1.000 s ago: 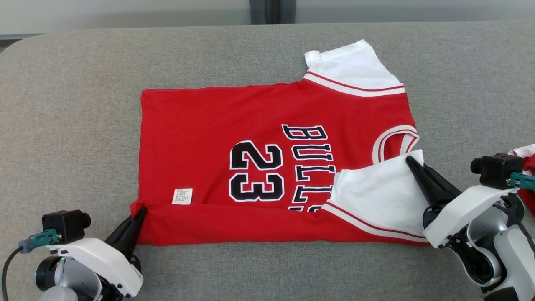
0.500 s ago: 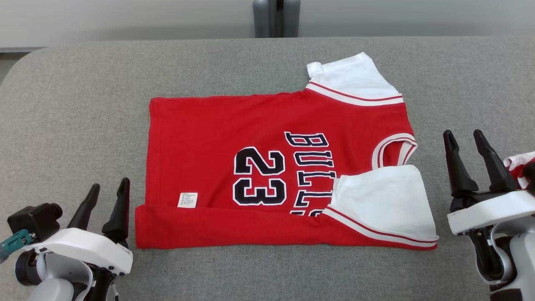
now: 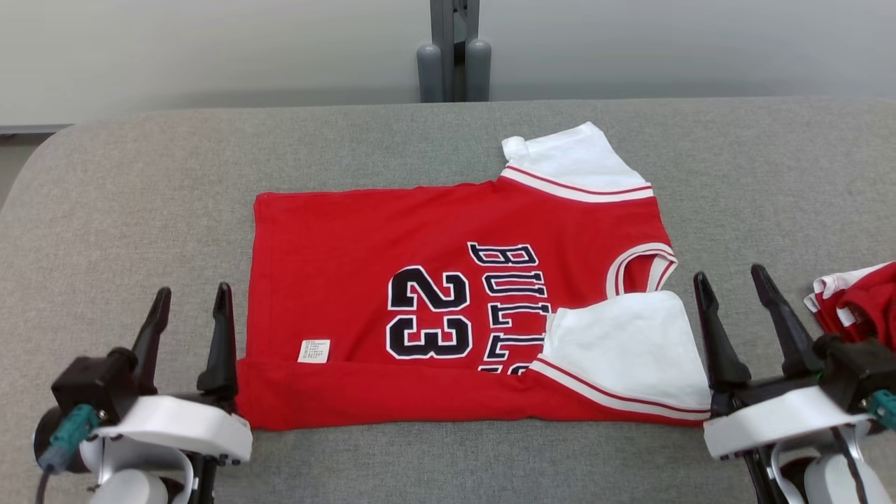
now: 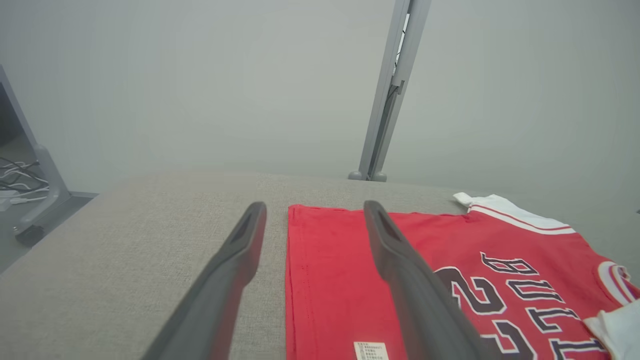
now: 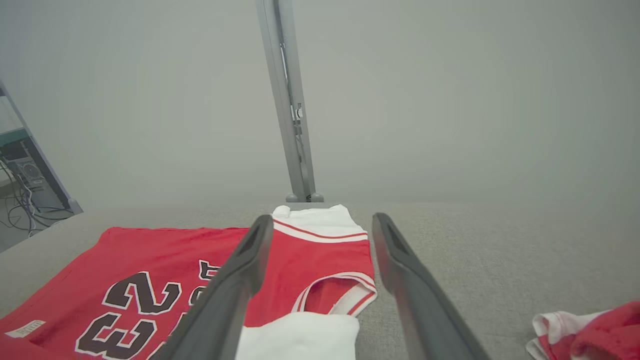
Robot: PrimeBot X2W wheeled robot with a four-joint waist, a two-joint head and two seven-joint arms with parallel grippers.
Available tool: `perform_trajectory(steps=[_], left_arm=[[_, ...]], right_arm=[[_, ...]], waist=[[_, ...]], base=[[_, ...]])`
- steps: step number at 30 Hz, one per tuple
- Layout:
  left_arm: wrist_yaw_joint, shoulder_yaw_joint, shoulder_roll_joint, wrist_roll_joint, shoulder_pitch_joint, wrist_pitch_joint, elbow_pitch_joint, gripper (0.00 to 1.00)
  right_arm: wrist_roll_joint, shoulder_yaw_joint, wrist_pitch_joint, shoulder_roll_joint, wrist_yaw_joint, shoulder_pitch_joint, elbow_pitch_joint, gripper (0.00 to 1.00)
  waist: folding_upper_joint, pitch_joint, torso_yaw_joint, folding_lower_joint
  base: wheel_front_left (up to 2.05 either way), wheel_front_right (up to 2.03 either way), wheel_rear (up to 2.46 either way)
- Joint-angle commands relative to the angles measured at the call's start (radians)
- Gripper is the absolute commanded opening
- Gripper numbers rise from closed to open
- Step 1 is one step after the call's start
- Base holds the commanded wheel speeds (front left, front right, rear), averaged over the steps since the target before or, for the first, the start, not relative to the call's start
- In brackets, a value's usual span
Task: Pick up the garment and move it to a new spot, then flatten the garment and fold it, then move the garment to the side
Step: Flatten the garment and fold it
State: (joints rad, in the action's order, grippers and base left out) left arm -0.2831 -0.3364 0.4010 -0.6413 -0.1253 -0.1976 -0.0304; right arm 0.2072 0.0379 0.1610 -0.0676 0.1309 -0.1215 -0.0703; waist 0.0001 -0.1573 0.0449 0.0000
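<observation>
The garment (image 3: 392, 280) is a red jersey with white sleeves and black "23" lettering, lying flat on the grey table (image 3: 140, 196). Its near long edge is folded up over the front, with one white sleeve (image 3: 630, 350) lying on top. My left gripper (image 3: 190, 302) stands open just off the garment's near-left corner, holding nothing. My right gripper (image 3: 731, 283) stands open just off its near-right corner, likewise bare. Between the open left gripper (image 4: 314, 212) in the left wrist view lies the garment's (image 4: 340, 280) hem edge. The open right gripper (image 5: 322, 225) frames the garment's (image 5: 165, 260) collar end.
A second red and white garment (image 3: 857, 301) lies bunched at the table's right edge, just beyond my right gripper. A grey metal post (image 3: 453, 49) rises behind the table's far edge. Bare grey table lies to the left and along the far side.
Both grippers let go of the garment's near corners, opened wide and drew back off the cloth. The folded edge stays lying over the front. The head camera tilted, shifting the whole picture down.
</observation>
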Motion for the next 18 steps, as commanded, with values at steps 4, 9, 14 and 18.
perform_trajectory(steps=[4,9,14,18], left_arm=[[-0.023,-0.018,0.001,0.027,0.038,-0.011,-0.010,1.00],[-0.056,-0.048,0.005,0.057,0.077,0.008,0.009,1.00],[-0.035,-0.046,0.010,0.043,0.083,0.001,-0.022,1.00],[-0.028,-0.050,0.009,0.039,0.072,-0.001,-0.040,1.00]], right_arm=[[-0.014,-0.003,-0.014,0.006,0.000,0.055,0.015,1.00],[-0.019,-0.014,-0.022,0.012,0.000,0.102,0.028,1.00],[-0.016,-0.020,-0.029,0.014,0.000,0.122,0.037,1.00],[-0.008,-0.019,-0.032,0.015,0.000,0.126,0.040,1.00]], waist=[[-0.0001,0.019,-0.008,0.0000],[-0.0001,0.035,-0.006,0.0000],[-0.0001,0.044,0.000,0.0000],[-0.0001,0.050,0.004,0.0000]], base=[[0.00,0.00,0.00],[0.00,0.00,0.00],[0.00,0.00,0.00],[0.00,0.00,0.00]])
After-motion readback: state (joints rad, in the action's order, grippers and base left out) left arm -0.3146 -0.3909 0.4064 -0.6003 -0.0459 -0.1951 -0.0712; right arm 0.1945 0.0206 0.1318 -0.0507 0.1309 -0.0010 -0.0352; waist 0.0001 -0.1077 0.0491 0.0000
